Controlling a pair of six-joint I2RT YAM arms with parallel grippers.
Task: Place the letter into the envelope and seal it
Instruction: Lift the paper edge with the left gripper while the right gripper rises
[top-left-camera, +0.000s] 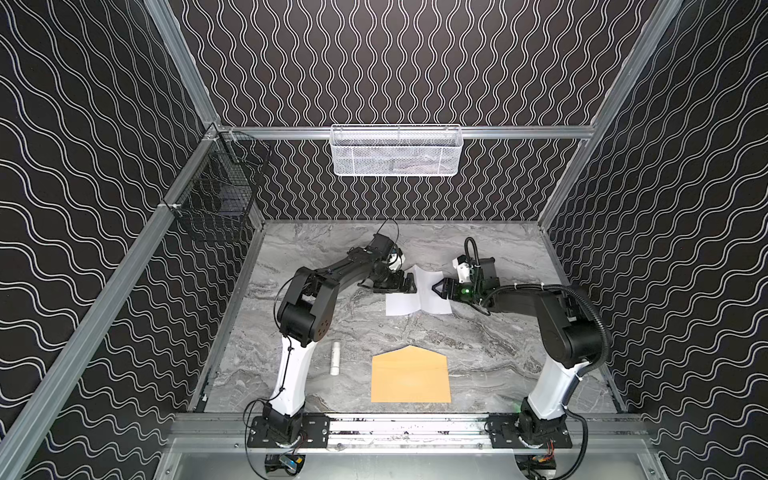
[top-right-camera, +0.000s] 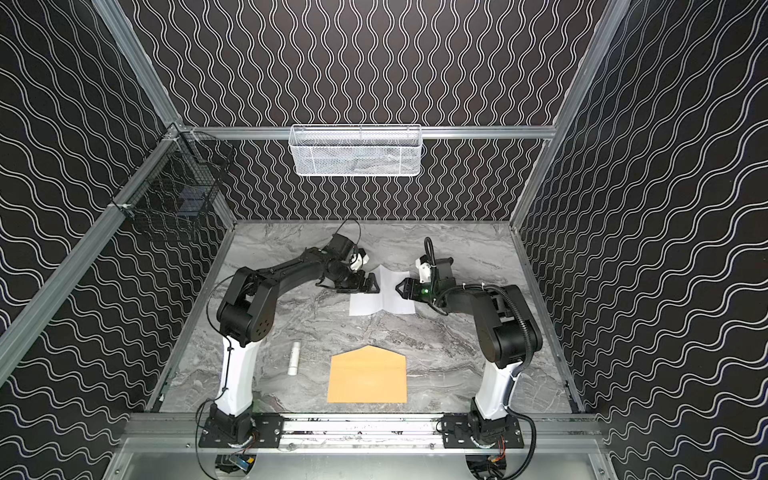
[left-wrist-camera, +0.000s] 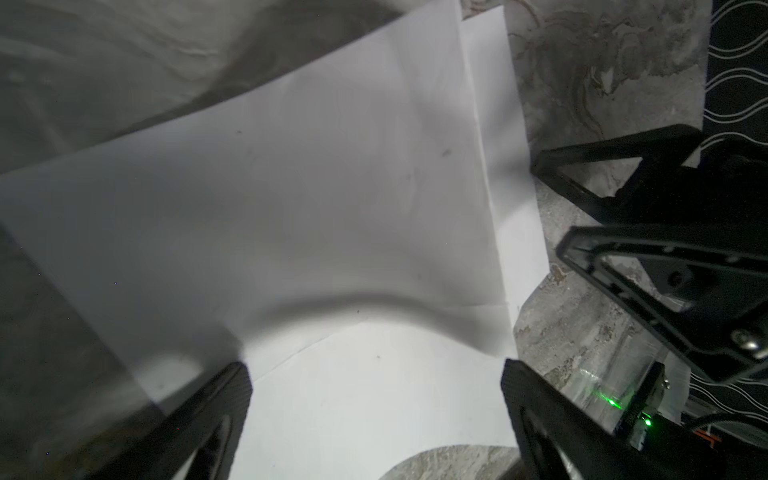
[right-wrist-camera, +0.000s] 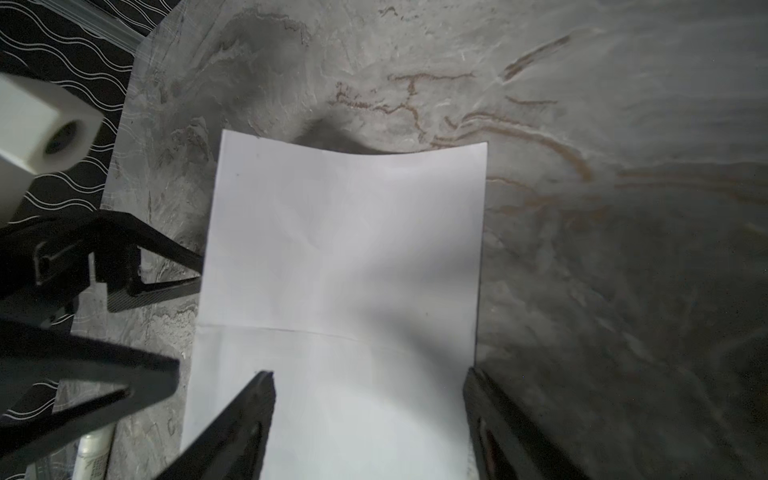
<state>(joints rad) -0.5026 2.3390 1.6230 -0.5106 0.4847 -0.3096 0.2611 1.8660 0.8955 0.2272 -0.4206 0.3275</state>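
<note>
The letter (top-left-camera: 432, 293) (top-right-camera: 395, 297) is a white sheet lying creased down its middle on the marble table, far of centre in both top views. One half bows up off the table in the left wrist view (left-wrist-camera: 332, 199). My left gripper (top-left-camera: 410, 286) (left-wrist-camera: 376, 374) stands open at its left edge, fingers apart over the paper. My right gripper (top-left-camera: 435, 288) (right-wrist-camera: 368, 374) is open at its right edge, one finger (right-wrist-camera: 249, 407) above the sheet (right-wrist-camera: 345, 249). Neither holds it. The tan envelope (top-left-camera: 410, 378) (top-right-camera: 366, 378) lies flat near the front, flap open and pointing away.
A small white cylinder (top-left-camera: 335, 358) (top-right-camera: 294, 359) lies left of the envelope. A white mesh basket (top-left-camera: 396, 151) hangs on the back rail and a black wire basket (top-left-camera: 220, 195) on the left rail. Patterned walls enclose the table.
</note>
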